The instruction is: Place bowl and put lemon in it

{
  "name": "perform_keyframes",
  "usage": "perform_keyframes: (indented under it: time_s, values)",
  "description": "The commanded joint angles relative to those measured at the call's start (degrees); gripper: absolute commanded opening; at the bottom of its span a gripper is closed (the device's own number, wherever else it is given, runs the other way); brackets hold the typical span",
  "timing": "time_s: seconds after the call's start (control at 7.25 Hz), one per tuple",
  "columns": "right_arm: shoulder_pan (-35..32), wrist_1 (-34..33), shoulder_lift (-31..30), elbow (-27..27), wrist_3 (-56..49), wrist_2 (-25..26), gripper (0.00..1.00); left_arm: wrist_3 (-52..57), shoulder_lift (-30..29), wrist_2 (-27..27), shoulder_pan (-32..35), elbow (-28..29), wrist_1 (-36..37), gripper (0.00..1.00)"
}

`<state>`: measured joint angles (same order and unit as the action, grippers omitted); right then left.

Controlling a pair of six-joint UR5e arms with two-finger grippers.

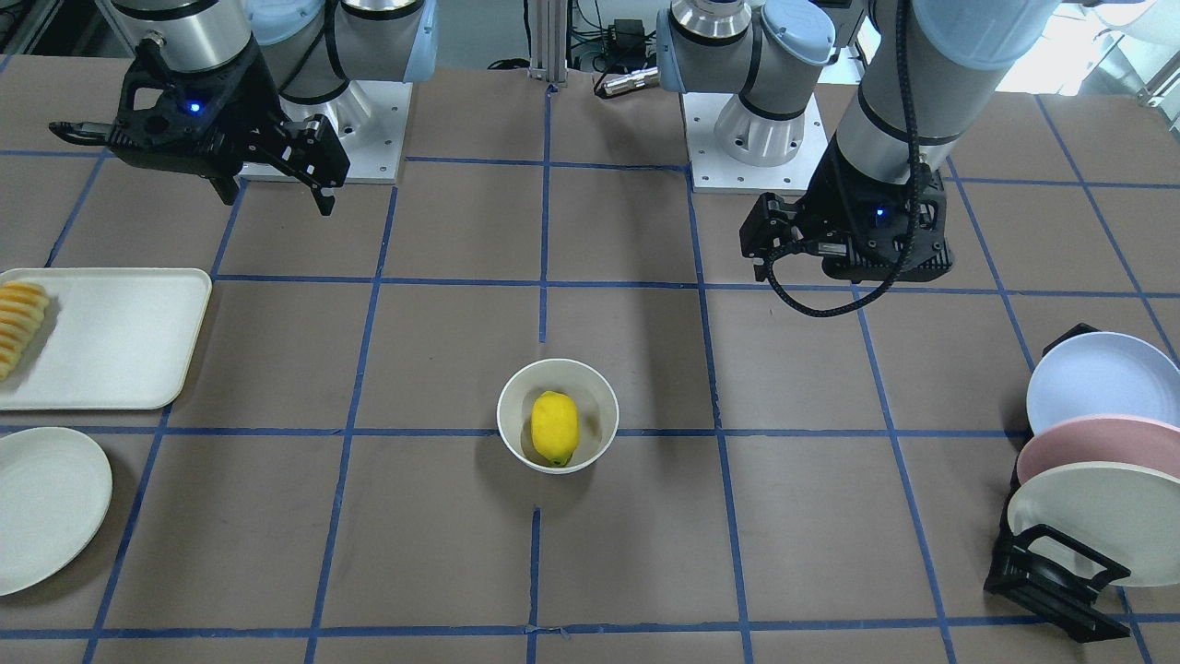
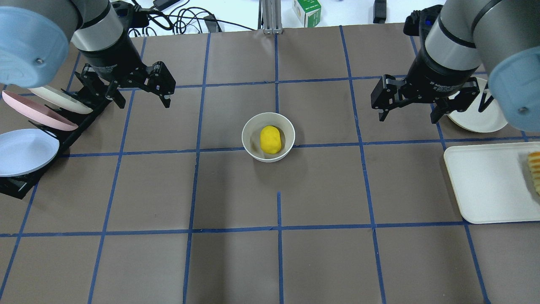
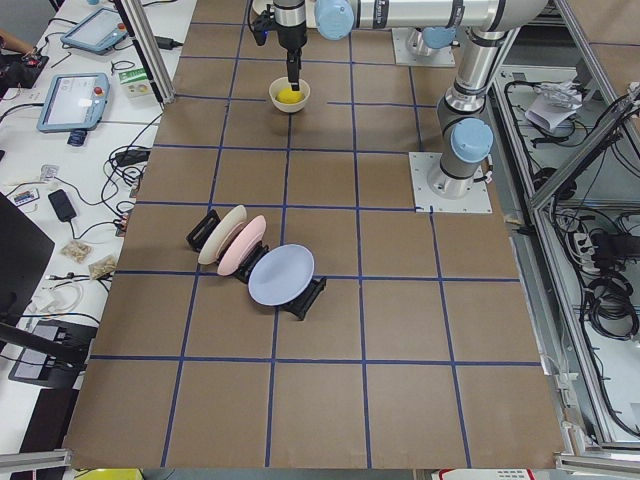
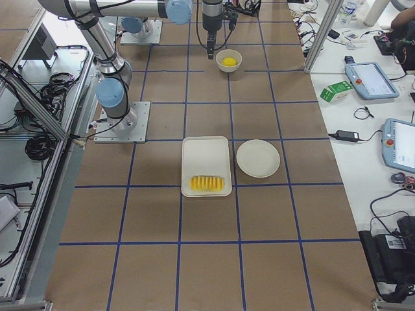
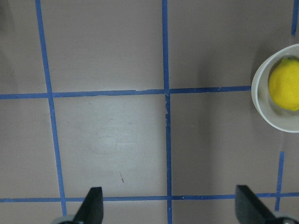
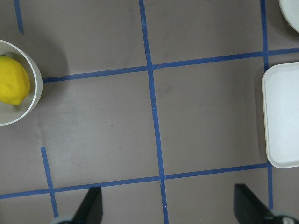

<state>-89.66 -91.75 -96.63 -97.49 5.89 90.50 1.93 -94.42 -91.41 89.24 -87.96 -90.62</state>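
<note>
The off-white bowl (image 2: 249, 126) stands upright at the middle of the table, and the yellow lemon (image 2: 270, 139) lies inside it. Both also show in the front view, the bowl (image 1: 509, 406) with the lemon (image 1: 554, 427) in it. My left gripper (image 2: 143, 100) is open and empty, raised, apart from the bowl on its left. My right gripper (image 2: 407, 115) is open and empty, raised, apart on its right. The left wrist view shows the bowl (image 5: 261, 107) and lemon (image 5: 285, 84) at its right edge. The right wrist view shows the bowl (image 6: 35, 98) and lemon (image 6: 13, 79) at its left edge.
A cream rectangular tray (image 2: 485, 185) with a ridged golden bread roll lies at the right. A flat cream plate (image 2: 476, 120) lies beyond it. A black rack (image 2: 25, 181) with three upright plates stands at the left.
</note>
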Motion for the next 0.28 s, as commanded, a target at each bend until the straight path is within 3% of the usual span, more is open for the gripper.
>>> perform_keyframes:
  time_s: [0.0,0.14]
  values:
    - [0.01,0.00,0.03,-0.07,0.00,0.03,1.00,-0.09,-0.06,0.00,0.06,-0.01,0.09,1.00]
    - [-0.08,0.00,0.03,-0.16,0.00,0.38,1.00,-0.09,0.02,0.00,0.06,-0.19,0.00,1.00]
